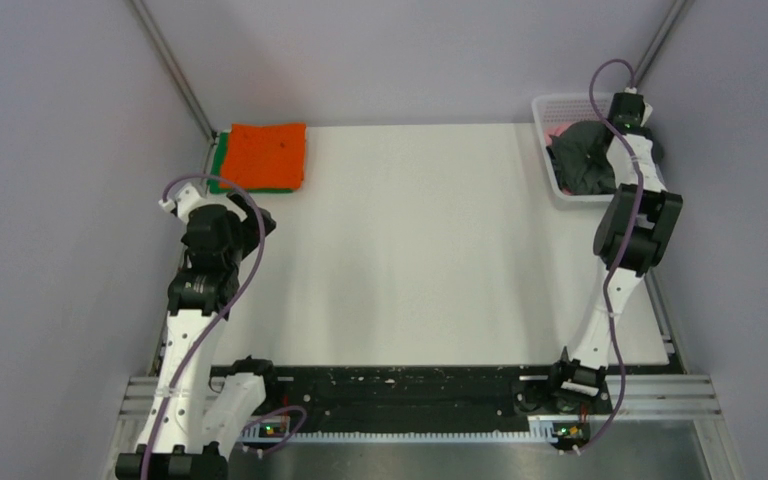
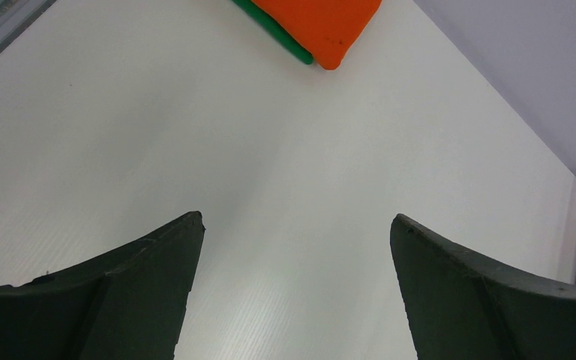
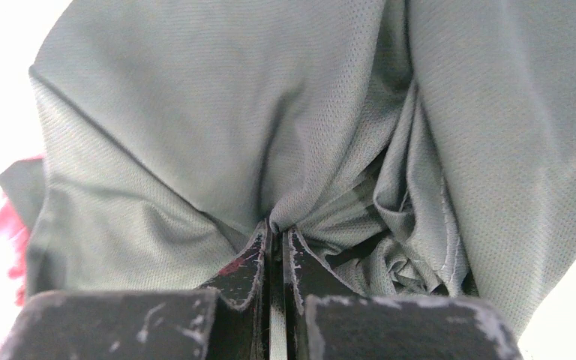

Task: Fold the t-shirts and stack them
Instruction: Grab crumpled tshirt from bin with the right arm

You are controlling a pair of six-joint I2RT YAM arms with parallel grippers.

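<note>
Two folded t-shirts at the far left corner of the table: orange t-shirt on top of green t-shirt. Right gripper over the white basket, jaws closed tight on a fold of the dark grey t-shirt in it. Left gripper wide open above the table, holding nothing.

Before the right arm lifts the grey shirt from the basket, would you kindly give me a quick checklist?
1. Right gripper shut on the dark grey t-shirt: ok.
2. Only that shirt pinched: cannot tell; pink cloth shows beside it.
3. Left gripper open, holding nothing: ok.
4. Orange t-shirt stacked on green t-shirt, away from both arms: ok.
5. Shirt free of the basket lattice: cannot tell.
</note>
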